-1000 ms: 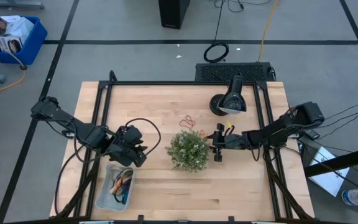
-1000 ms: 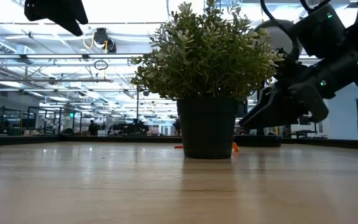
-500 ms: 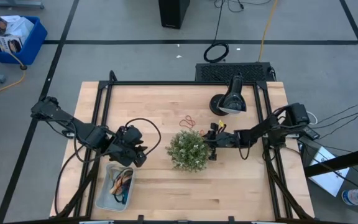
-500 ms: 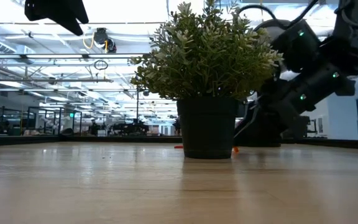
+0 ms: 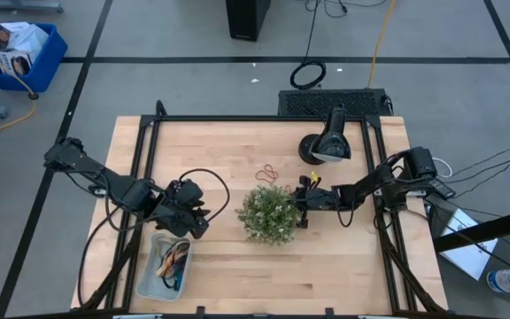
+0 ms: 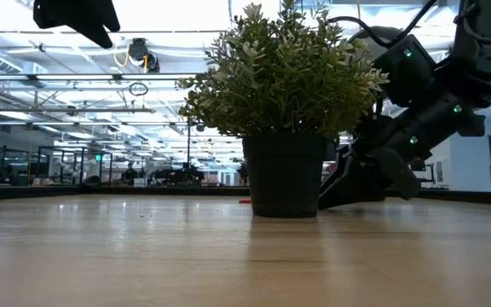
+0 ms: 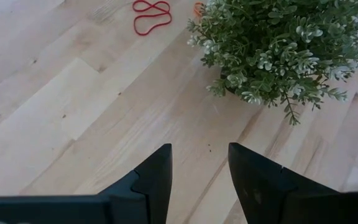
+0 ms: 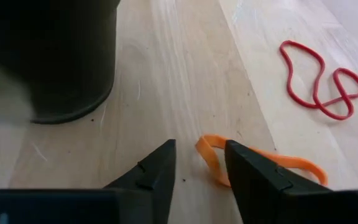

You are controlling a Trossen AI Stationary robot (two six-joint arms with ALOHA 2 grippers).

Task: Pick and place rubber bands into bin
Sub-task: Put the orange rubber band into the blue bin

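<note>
A small potted plant [image 5: 268, 213] stands mid-table. My right gripper [image 8: 199, 152] is open and low at the table, just right of the plant's pot [image 8: 61, 56]. The looped end of an orange rubber band [image 8: 207, 149] lies between its fingertips, and the rest of the band [image 8: 291, 165] runs out past one finger. A red rubber band [image 8: 319, 81] lies flat farther off [image 5: 268, 173]. My left gripper [image 7: 199, 162] hangs open above the table, near the pale bin [image 5: 142, 283], which holds some bands. My right gripper slants down from the table's right side, and one finger [image 8: 247, 168] stands over the orange band where it lies flat on the wood. That finger hides the spot, so I cannot tell whether it touches the band.
A black domed device [image 5: 326, 146] stands at the table's far right. Black frame rails [image 5: 149, 159] run along the table's sides. A cable loops by the left arm [image 5: 206, 177]. On the floor are a deep-blue bin [image 5: 20, 49] and a black cable coil [image 5: 308, 75].
My right gripper has moved toward the plant and sunk from above the table to its surface, next to the pot. The left arm and the bands have kept still.
</note>
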